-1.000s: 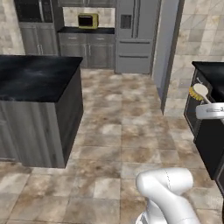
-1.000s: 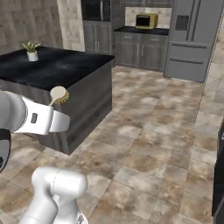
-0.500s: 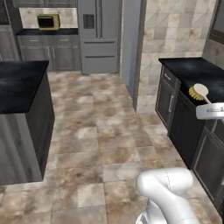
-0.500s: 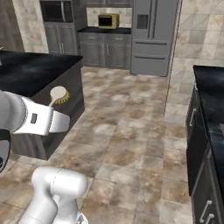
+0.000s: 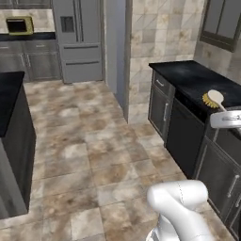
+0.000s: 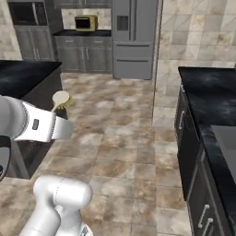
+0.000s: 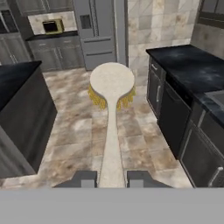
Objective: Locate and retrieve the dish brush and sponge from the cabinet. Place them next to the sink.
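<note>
Wide open tile floor (image 5: 89, 155) ahead, nothing standing on it. Left side blocked by the dark island block (image 7: 22, 113); right side blocked by the black counter (image 5: 197, 80) with its lower cabinet fronts (image 5: 164, 110). Free aisle runs between the two. Tiled wall column (image 5: 160, 33) juts out at the counter's far end, narrowing the way. Far back, fridge (image 5: 77, 40) and back counter with yellow microwave (image 6: 86, 22) close off the room. Window sits above the right counter.
</note>
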Robot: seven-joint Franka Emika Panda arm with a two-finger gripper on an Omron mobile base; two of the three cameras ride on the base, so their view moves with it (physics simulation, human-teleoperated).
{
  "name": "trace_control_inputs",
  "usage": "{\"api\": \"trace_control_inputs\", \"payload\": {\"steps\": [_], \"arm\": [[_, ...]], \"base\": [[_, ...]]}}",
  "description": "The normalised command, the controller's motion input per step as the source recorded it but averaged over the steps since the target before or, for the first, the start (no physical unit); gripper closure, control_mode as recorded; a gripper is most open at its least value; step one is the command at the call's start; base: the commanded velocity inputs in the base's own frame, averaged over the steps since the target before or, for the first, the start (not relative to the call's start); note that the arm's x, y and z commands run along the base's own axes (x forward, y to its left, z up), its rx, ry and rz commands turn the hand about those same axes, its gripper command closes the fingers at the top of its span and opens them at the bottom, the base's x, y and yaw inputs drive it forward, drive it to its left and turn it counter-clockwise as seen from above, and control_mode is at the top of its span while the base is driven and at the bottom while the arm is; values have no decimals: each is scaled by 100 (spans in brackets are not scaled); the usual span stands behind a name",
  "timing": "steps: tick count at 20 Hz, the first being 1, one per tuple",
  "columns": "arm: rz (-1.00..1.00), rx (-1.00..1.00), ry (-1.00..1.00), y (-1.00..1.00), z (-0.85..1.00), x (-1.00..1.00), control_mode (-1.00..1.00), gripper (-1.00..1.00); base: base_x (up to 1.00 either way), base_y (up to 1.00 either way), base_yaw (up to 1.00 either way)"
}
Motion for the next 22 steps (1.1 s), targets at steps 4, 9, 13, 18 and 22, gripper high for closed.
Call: {"api": "trace_control_inputs", "payload": {"steps": [4,9,13,18,22], "arm": [[0,0,0,0,0,0,100,100],[0,0,0,0,0,0,100,100],[0,0,0,0,0,0,100,100],[0,0,0,0,0,0,100,100],[0,0,0,0,0,0,100,100]], "base": [[31,12,-36],[29,18,-42],[14,7,-46],[10,4,-47],[7,1,-48]]}}
